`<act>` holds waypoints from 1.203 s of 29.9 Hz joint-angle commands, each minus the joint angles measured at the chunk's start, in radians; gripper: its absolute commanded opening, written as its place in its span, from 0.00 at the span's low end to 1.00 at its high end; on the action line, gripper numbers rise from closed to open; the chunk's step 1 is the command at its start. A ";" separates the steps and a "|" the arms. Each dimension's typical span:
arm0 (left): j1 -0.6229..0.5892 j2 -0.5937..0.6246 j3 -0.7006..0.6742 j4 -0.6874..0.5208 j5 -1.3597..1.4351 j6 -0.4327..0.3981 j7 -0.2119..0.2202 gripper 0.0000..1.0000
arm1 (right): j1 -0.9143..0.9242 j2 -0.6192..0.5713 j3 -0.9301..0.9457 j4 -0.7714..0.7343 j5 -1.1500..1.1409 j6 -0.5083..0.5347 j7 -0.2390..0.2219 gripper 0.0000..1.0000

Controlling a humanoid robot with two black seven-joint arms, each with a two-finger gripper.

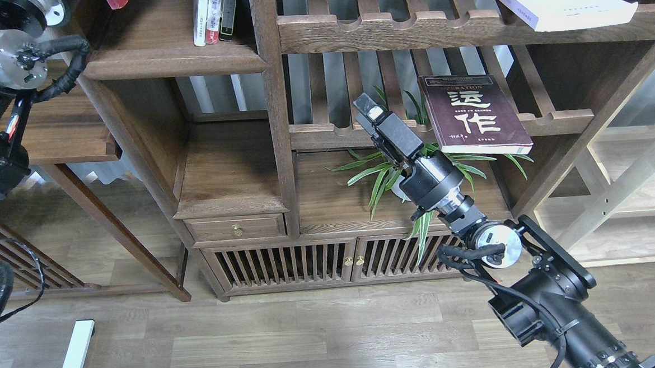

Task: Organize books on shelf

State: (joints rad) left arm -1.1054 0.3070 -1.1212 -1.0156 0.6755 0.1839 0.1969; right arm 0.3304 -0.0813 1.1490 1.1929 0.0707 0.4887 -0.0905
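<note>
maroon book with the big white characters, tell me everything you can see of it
The maroon book is a large paperback with a dark maroon cover, big white Chinese characters in the middle and small pale lettering along its top and lower edge. It lies closed, cover up, on the slatted rack, turned slightly, its lower right corner jutting out past the scalloped front rail. Leaves of the potted plant show beneath it. The right gripper is to its left, apart from it; nothing else touches it.
</note>
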 commanded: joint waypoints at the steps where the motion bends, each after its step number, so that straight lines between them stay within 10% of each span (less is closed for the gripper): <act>1: -0.019 -0.006 0.020 0.049 -0.002 0.000 -0.016 0.02 | 0.002 0.003 0.001 0.004 0.000 0.000 0.000 0.84; 36: -0.129 -0.124 0.161 0.246 -0.043 0.012 -0.082 0.01 | 0.015 0.035 0.000 0.017 0.000 0.000 0.002 0.84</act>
State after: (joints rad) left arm -1.2314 0.1981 -0.9700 -0.7823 0.6316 0.1882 0.1255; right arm 0.3452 -0.0470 1.1490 1.2067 0.0706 0.4887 -0.0891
